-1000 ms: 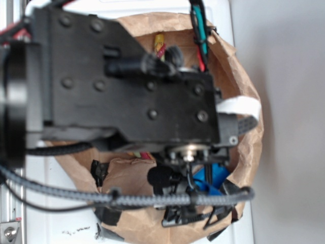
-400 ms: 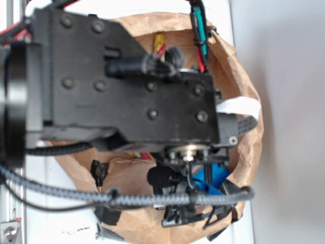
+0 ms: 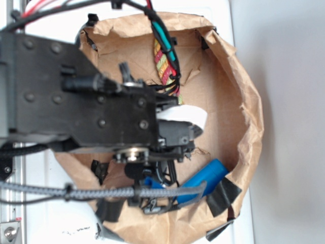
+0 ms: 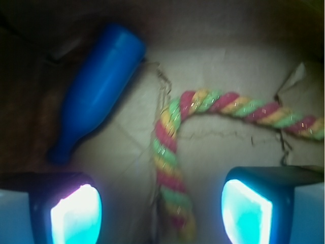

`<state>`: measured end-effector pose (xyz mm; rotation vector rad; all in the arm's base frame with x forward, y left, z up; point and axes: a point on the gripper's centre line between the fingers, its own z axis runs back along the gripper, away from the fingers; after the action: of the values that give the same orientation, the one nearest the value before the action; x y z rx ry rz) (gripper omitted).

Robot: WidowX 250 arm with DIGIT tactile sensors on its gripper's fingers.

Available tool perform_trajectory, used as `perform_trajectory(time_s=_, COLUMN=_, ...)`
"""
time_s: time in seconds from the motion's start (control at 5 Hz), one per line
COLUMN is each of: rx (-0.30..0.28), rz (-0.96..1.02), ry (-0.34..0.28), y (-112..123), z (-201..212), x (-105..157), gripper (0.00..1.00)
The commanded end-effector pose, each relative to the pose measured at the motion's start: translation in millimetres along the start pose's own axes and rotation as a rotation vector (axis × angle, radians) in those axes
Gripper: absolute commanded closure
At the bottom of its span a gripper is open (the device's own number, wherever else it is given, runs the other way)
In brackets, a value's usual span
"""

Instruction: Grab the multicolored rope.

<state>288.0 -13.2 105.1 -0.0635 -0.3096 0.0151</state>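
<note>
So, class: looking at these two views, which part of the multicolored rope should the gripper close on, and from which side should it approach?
Grip the straight leg of the multicolored rope just below its bend, coming straight down from above. That stretch lies flat on the brown paper, runs between the open gripper fingers, and sits apart from the blue bottle-shaped cylinder, so the fingers would likely close across its width.

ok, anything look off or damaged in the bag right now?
The brown paper under the multicolored rope is cracked and frayed beside the rope's bend. The rope is sharply kinked rather than straight. The blue cylinder lies tilted but looks intact.
</note>
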Motion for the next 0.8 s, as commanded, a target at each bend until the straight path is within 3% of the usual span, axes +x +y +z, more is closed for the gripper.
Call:
perform_trajectory(time_s=0.0, rx=-0.002, rz=-0.046, ry=-0.056, y=-2, z=-8, x=10, gripper=0.00)
perform_trajectory(time_s=0.6, rx=0.041, rz=-0.075, ry=-0.022, y=-22, z=-47, x=11, gripper=0.00)
